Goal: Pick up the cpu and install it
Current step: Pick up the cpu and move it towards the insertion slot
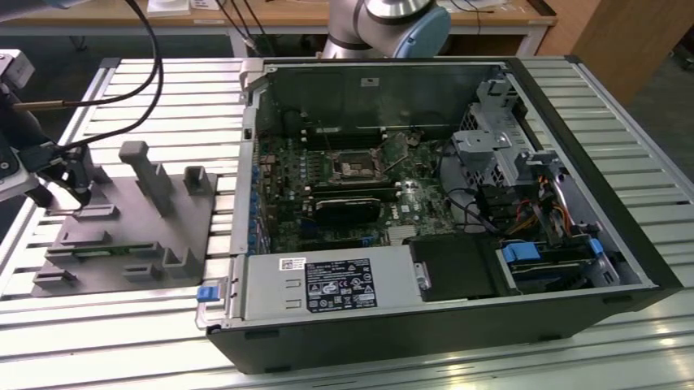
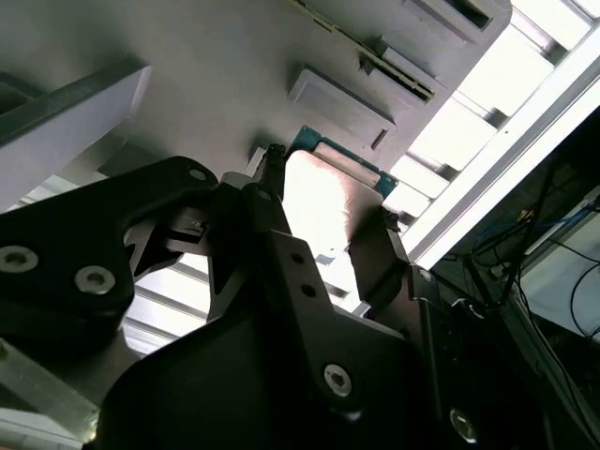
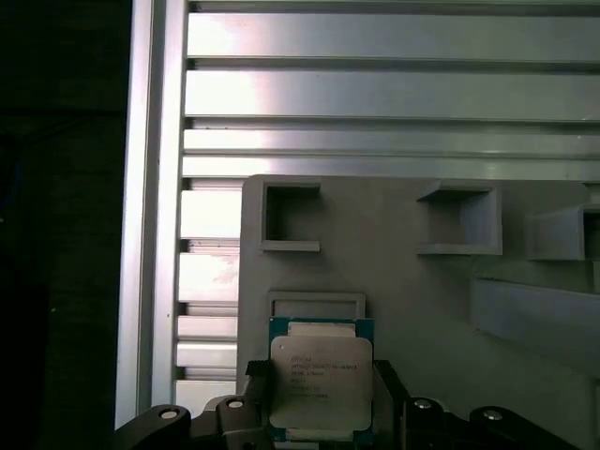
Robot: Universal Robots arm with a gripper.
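Over grey fixture plate (image 1: 141, 236) | gripper (image 3: 321, 377) clamped on cpu (image 3: 322, 384) | exterior view: open computer case (image 1: 434, 333)

Arm base (image 1: 379, 24) standing at far side in exterior view, grey joint with blue cap. Wrist (image 1: 13, 150) sitting at exterior view's left edge, tilting downward. Gripper (image 1: 63, 193) hanging low, black fingers (image 2: 281, 253) pointing down. In both wrist views fingers sitting either side of cpu (image 3: 321, 380), pressing on its opposite edges, jaws narrowed to its width.
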